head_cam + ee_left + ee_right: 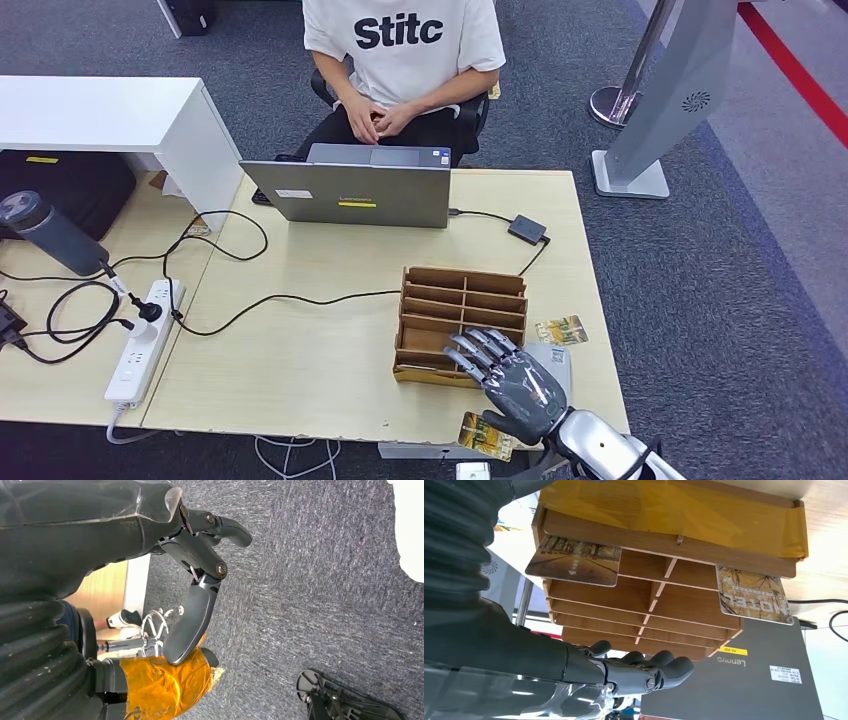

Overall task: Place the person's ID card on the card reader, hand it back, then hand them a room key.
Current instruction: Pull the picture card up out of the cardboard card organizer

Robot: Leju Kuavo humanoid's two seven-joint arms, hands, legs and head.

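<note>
floor: grey carpet (720, 300); red stripe far right; left wrist view looks down on the same carpet.
table: light wood desk (300, 350), near edge chipped; a second lower table joins it on the robot's left.
right hand: right hand (510, 380) over the near right part of the desk, fingers apart and stretched toward the card rack, holding nothing; fingertips (470, 350) above the rack's near edge.
left hand: left hand (195, 580) hangs beside the body over the carpet, fingers loosely apart, nothing in them.
near card: a yellowish card (486, 436) lies flat at the desk's near edge, just beside the right wrist, partly under the hand.
card reader: pale grey flat pad (555, 362) on the desk under and behind the right hand, mostly hidden.
second card: another yellowish card (561, 330) flat on the desk just right of the rack, beyond the fingers, not touched.
card rack: brown wooden rack (462, 318) with slotted rows; right wrist view shows two printed cards (574, 560) (754, 596) sticking out of its slots, one reading HOTEL, apart from the fingers.
cables: black cable (280, 300) runs across the desk to a white power strip (143, 340) on the left; small black adapter (527, 229) right of the laptop.
laptop: grey laptop (350, 192) open, back toward the robot, at the far edge.
bottle: dark flask (50, 232) standing on the left table.
person: seated behind the laptop, white T-shirt (400, 40), hands clasped in lap.
far: white cabinet (110, 115) far left, grey stand (660, 110) far right.
</note>
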